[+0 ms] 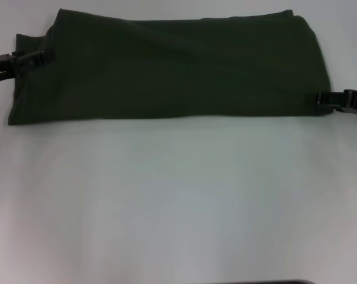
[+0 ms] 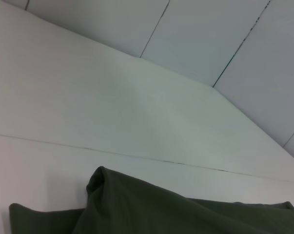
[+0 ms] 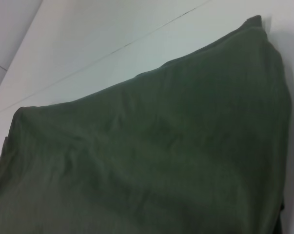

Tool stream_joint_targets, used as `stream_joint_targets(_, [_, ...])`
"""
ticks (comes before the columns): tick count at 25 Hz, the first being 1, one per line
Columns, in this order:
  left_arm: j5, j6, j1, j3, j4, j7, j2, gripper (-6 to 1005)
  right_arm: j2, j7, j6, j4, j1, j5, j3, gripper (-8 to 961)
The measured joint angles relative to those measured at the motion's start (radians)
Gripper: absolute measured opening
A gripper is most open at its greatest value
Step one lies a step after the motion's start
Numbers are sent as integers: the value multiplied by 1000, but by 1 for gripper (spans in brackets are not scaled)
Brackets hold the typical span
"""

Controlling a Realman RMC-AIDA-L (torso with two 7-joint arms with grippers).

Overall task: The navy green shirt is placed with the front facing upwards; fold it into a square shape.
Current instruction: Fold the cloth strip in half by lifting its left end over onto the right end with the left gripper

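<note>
Head view: from high up, looking forward and down over the white tabletop (image 1: 178,201); the navy green shirt (image 1: 166,71) lies along its far edge.
Left wrist view: low and close, skimming a shirt edge toward the wall panels (image 2: 225,34).
Right wrist view: very near, over the cloth.
Shared: shirt, tabletop.

The left gripper (image 1: 45,56) is black, with blocky, angular segments and a slim finger pair at its tip. The right gripper (image 1: 321,99) matches it: black, chunky, notched along its edges.
</note>
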Motion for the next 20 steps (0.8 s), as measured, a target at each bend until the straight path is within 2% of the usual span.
stream_joint_targets(8, [0,0,1,0,0,0,0,937,-10,-13,5,1,-7,0,0,641])
stream_joint_targets(13, [0,1,7,0,0,-3,0,936,-10,-20,8,1,-7,0,-1,402])
stream_joint_targets(16, [0,6,12,0,0,-5,1,936,-11,-23,8,1,-7,0,-1,152])
stream_joint_targets(20, [13,31,21,0,-2,-31,11,936,-13,-24,8,1,-5,0,-1,40])
